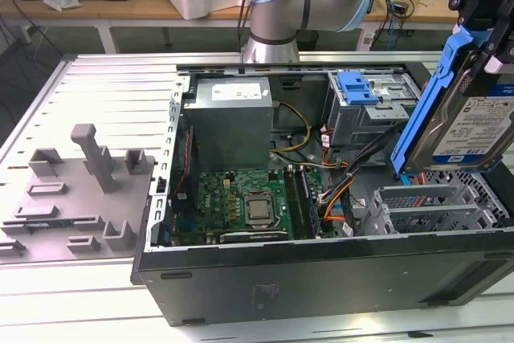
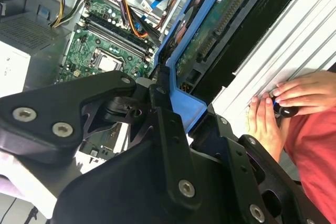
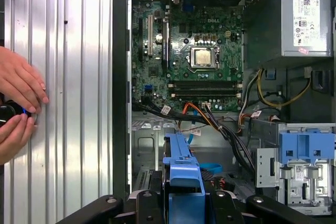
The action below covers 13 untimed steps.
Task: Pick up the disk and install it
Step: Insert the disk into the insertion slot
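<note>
The disk [image 1: 480,130] (silver, blue carrier rail) hangs steeply tilted above the open computer case [image 1: 321,275].

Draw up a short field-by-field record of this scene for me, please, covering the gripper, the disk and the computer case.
gripper: shut on the blue carrier rail of the disk
disk: lifted and tilted above the case's end at the exterior view's right; not yet installed
computer case: open, lying on the ribbed table
inside the case: motherboard, power supply, drive bay with blue latch
person's hands: on the table beside the case
gray fixture: on the table, exterior view's left
</note>
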Motion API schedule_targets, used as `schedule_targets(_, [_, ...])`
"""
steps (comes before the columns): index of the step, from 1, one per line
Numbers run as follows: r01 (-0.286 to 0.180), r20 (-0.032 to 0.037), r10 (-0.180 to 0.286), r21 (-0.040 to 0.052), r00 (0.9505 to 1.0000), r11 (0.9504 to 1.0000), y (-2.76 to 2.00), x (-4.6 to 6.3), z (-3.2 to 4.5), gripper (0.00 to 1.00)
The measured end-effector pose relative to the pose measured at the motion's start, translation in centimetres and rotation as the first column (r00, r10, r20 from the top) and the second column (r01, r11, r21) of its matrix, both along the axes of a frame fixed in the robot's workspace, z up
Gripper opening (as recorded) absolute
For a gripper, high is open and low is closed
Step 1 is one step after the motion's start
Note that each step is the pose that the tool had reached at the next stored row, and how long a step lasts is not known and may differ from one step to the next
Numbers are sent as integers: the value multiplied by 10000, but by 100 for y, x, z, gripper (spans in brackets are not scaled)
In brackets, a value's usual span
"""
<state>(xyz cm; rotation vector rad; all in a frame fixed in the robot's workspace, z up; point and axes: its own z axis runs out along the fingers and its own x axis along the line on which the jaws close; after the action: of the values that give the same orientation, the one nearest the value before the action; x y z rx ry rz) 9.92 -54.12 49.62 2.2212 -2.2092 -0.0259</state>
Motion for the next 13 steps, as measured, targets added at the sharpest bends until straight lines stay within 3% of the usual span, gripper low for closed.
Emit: schedule_targets(13, [-38, 0, 38, 2, 10000, 10000, 0, 9, -36, 37])
